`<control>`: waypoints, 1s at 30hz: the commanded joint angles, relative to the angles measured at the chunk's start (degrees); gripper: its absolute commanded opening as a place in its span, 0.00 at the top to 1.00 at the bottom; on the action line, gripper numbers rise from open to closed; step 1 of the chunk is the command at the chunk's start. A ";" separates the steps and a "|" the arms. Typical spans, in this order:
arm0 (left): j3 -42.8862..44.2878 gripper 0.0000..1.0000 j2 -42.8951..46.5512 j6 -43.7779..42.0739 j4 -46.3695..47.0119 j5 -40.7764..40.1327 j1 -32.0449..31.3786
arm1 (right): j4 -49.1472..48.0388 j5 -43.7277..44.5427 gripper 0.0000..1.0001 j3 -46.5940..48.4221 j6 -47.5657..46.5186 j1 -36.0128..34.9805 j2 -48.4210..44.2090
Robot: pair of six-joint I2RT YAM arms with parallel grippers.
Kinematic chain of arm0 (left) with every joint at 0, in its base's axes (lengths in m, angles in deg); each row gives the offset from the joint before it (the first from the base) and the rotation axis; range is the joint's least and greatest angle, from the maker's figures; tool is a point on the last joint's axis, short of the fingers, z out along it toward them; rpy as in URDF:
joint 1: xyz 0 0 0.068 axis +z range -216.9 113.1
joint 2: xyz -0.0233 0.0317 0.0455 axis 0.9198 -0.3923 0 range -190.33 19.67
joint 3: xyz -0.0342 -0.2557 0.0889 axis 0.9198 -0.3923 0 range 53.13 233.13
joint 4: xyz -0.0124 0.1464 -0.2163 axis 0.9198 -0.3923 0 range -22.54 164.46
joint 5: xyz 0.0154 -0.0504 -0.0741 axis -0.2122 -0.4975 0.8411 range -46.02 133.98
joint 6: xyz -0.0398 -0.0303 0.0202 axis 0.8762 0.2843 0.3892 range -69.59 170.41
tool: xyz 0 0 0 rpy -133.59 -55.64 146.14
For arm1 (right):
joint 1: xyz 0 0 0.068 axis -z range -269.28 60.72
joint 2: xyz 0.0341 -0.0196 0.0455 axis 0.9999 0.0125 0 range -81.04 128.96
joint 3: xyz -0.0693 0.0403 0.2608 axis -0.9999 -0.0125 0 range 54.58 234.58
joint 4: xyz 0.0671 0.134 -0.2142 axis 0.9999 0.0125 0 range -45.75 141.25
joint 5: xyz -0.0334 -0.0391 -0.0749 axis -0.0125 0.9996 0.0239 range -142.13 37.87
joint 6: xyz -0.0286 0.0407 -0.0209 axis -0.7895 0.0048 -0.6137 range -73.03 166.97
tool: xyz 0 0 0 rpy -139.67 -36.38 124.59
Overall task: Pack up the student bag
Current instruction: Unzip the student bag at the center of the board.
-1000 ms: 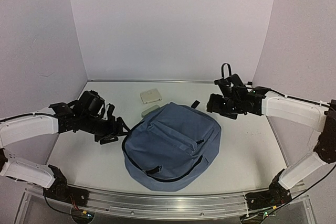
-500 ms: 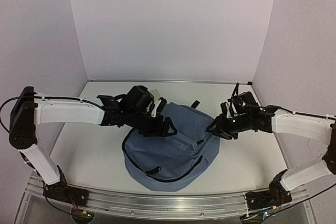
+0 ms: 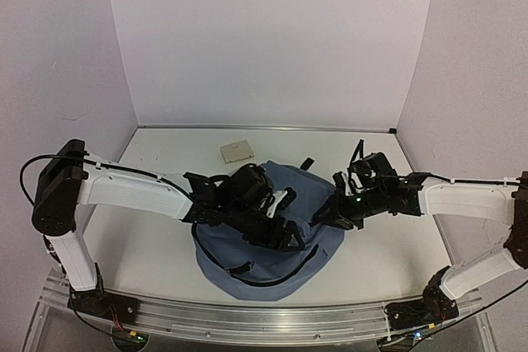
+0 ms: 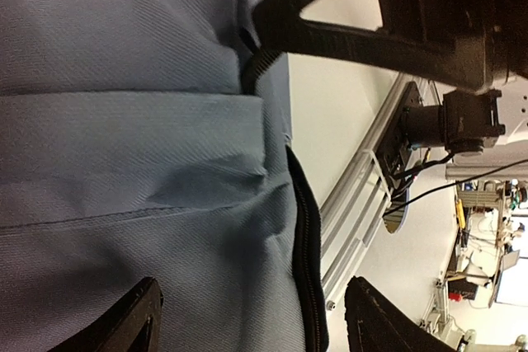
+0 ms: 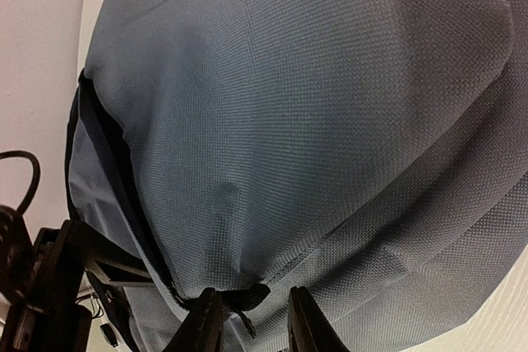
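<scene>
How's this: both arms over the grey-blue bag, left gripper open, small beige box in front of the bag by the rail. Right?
No. The beige box lies behind the student bag, toward the back wall, as the top external view shows. Both arms are over the bag, and the left gripper is open.

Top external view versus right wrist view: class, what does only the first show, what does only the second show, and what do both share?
Only top external: the small cream box on the table behind the student bag, plus the left arm and right arm whole. Only right wrist: fingers either side of a dark tab at the bag's edge; a grip cannot be confirmed. Both: the right gripper and the student bag's grey-blue fabric.
</scene>
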 commanded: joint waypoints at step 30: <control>4.09 0.58 -3.12 -7.95 -6.97 -5.18 -9.57 | -2.03 5.22 1.00 4.68 5.45 -3.79 -2.30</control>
